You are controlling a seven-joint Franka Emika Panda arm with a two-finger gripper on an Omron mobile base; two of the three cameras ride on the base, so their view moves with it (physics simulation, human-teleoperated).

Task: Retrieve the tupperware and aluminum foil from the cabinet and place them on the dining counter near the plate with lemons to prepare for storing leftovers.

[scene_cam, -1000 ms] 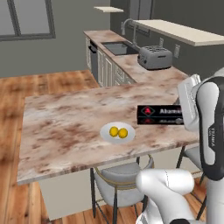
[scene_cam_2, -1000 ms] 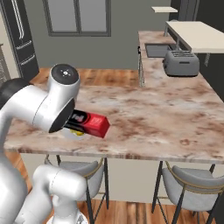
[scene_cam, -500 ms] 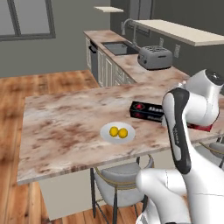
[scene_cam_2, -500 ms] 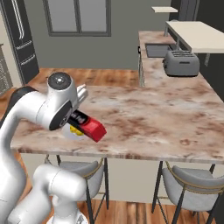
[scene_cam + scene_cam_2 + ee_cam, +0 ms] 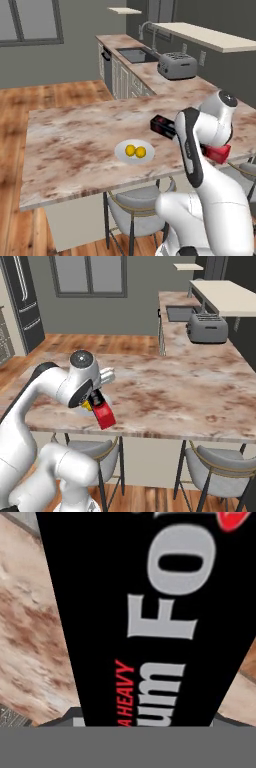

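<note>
**Foil box held over the marbled counter**

On the brown-and-white marbled dining counter (image 5: 75,145), a smooth thick slab, the round flat white plate (image 5: 134,151) carries the two small yellow lemons (image 5: 135,151). To its right the aluminum foil (image 5: 162,126), a long slim black box with a red end, shows past the white arm just above the stone. In the hand view its glossy black face with grey and red lettering sits close before the gripper (image 5: 95,401), whose jaws are set wide, clasping the box.
</note>
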